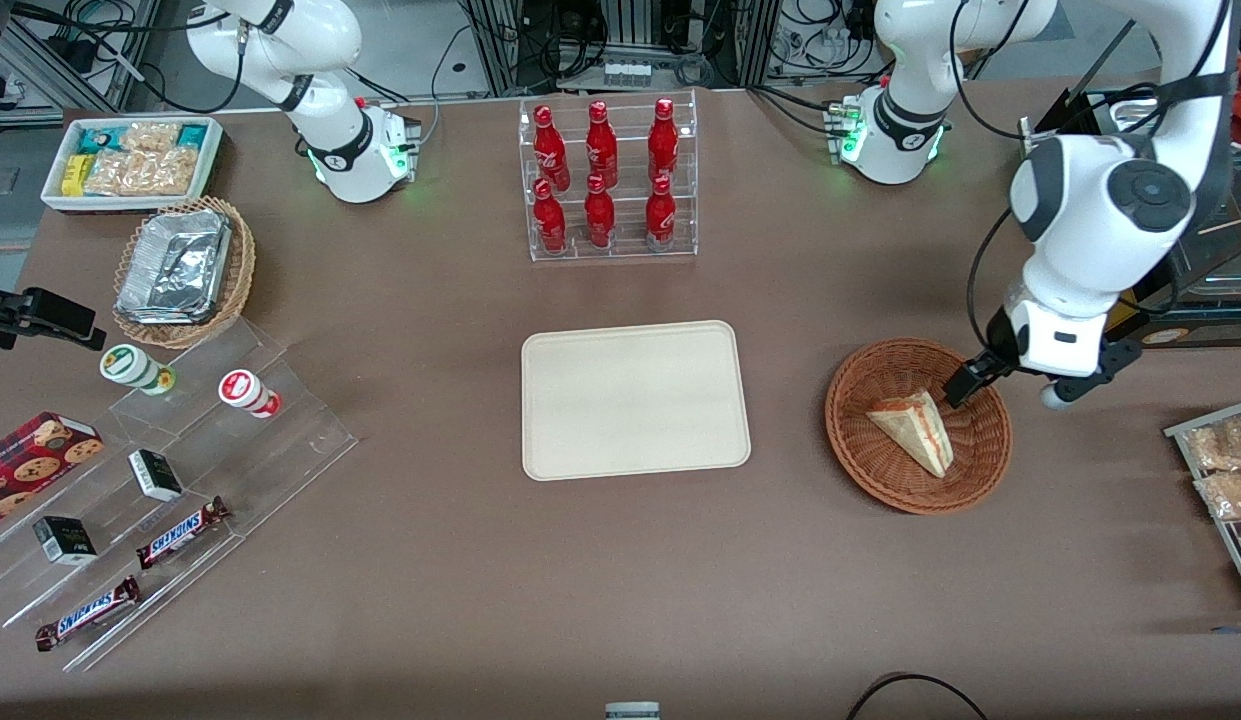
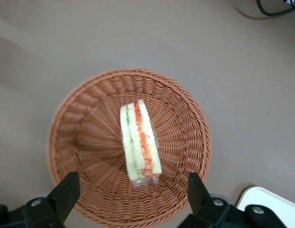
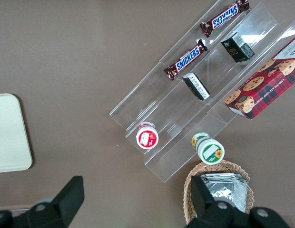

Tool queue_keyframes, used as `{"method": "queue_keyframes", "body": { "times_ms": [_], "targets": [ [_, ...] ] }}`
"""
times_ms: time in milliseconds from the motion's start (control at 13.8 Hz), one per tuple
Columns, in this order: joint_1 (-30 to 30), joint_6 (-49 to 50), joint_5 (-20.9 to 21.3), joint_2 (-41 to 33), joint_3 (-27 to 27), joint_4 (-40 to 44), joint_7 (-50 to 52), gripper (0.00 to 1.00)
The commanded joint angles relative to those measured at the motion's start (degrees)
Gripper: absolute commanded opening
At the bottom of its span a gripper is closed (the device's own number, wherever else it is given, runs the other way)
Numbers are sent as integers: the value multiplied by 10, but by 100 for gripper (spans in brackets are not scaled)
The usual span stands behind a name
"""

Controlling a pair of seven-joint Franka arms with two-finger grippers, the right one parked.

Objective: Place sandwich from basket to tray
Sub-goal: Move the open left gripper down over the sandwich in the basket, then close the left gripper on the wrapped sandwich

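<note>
The sandwich [image 1: 915, 430], a pale bread wedge with red-orange and green filling, lies in the round reddish-brown basket [image 1: 860, 470] toward the working arm's end of the table. My left arm's gripper [image 1: 970, 382] hangs open well above the basket's rim, on the part farther from the front camera. In the wrist view the sandwich [image 2: 140, 142] lies in the basket [image 2: 90, 90], ahead of the open gripper [image 2: 132, 190], and nothing is between the fingers. The cream tray [image 1: 635, 400] lies bare at the table's middle, and one corner of the tray [image 2: 271, 204] shows beside the basket.
A clear rack of red bottles [image 1: 610, 180] stands farther from the camera than the tray. Packets on a rack [image 1: 1225, 470] lie near the working arm's table edge. Toward the parked arm's end are a white snack bin [image 1: 130, 160], a tan foil-tray basket [image 1: 185, 270] and acrylic steps [image 1: 160, 470].
</note>
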State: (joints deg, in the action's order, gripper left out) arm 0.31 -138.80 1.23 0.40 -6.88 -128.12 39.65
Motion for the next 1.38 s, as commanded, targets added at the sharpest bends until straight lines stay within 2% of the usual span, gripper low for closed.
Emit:
{"method": "queue_keyframes", "body": {
  "times_ms": [0,218,435,798,944,1016,1089,1161,1234,1306],
  "targets": [
    [0,-57,4,18,-3,-25,33,100],
    [0,-109,4,54,-3,-33,44,100],
    [-1,-203,4,96,-4,-57,53,100],
    [-1,-241,4,134,-8,-57,53,100],
    [-2,-247,7,150,-8,-57,53,93],
    [-2,-247,7,152,-8,-57,53,81],
    [-2,-247,7,152,-8,-57,52,52],
    [-2,-246,8,152,-8,-57,51,18],
    [-2,-245,8,151,-8,-57,49,0],
    [-2,-240,8,145,-9,-54,46,0]
  ]
}}
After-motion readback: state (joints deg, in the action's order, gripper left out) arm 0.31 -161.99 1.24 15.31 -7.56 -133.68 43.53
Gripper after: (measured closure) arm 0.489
